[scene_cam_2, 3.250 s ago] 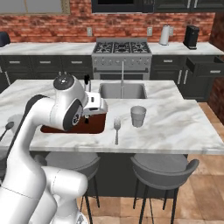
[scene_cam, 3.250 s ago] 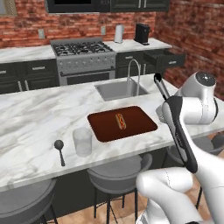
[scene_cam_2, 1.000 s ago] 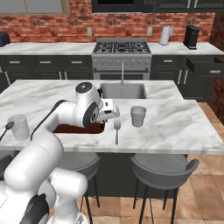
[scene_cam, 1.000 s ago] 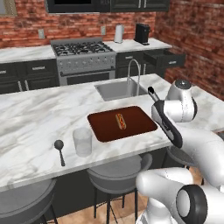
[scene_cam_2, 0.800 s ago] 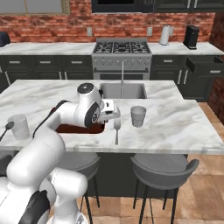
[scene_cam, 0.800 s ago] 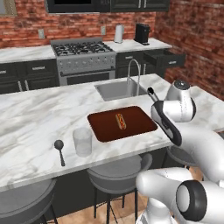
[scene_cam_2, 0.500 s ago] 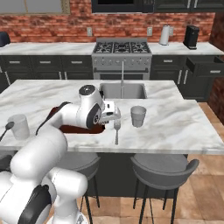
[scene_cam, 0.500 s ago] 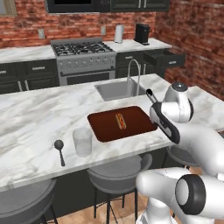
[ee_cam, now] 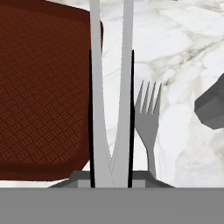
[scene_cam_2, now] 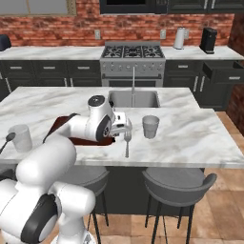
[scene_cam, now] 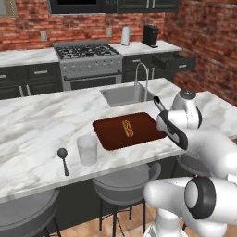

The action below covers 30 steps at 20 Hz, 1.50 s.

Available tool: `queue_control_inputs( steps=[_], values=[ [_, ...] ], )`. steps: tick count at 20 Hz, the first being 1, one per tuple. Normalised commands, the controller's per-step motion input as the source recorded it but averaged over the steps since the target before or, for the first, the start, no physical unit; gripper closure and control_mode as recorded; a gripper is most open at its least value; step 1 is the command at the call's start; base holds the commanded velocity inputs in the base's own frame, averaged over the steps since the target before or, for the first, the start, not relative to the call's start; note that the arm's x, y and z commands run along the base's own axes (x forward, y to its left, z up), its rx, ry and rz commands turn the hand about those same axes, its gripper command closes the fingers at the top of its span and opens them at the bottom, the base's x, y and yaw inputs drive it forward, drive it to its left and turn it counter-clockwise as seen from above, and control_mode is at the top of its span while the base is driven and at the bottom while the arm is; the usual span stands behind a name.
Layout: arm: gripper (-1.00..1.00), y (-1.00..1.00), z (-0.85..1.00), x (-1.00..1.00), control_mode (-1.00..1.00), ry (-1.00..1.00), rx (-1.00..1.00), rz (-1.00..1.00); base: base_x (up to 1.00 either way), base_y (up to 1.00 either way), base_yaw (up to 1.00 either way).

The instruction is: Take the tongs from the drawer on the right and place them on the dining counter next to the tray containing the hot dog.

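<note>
1. Two-finger gripper (ee_cam: 112, 177) is clamped on the long slim black, silver-edged tongs (ee_cam: 111, 87), low over the white-grey marble dining counter (scene_cam: 37, 125).
2. Their long axis runs along the right edge of the flat dark red-brown tray (ee_cam: 43, 92), just left of a grey fork (ee_cam: 147, 118).

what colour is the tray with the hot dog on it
Dark red-brown, with a fine woven pattern on the tray; the hand view shows it best.
</note>
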Motion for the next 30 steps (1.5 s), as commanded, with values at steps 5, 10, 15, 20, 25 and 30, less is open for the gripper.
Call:
queue_control_inputs(
  steps=[5,10,15,20,25,30],
  values=[
    [1.0,0.0,-0.09,0.06,-1.0,0.0,0.0,0.0,0.0,0.0,0.0],
    [1.0,0.0,-0.07,0.05,-1.0,0.0,0.0,0.0,0.0,0.0,0.0],
    [1.0,0.0,-0.08,0.08,-1.0,0.0,0.0,0.0,0.0,0.0,0.0],
    [1.0,0.0,-0.08,0.11,-1.0,0.0,0.0,0.0,0.0,0.0,0.0],
    [1.0,0.0,-0.08,0.11,-1.0,0.0,0.0,0.0,0.0,0.0,0.0],
    [1.0,0.0,-0.08,0.09,-1.0,0.0,0.0,0.0,0.0,0.0,0.0]
  ],
)
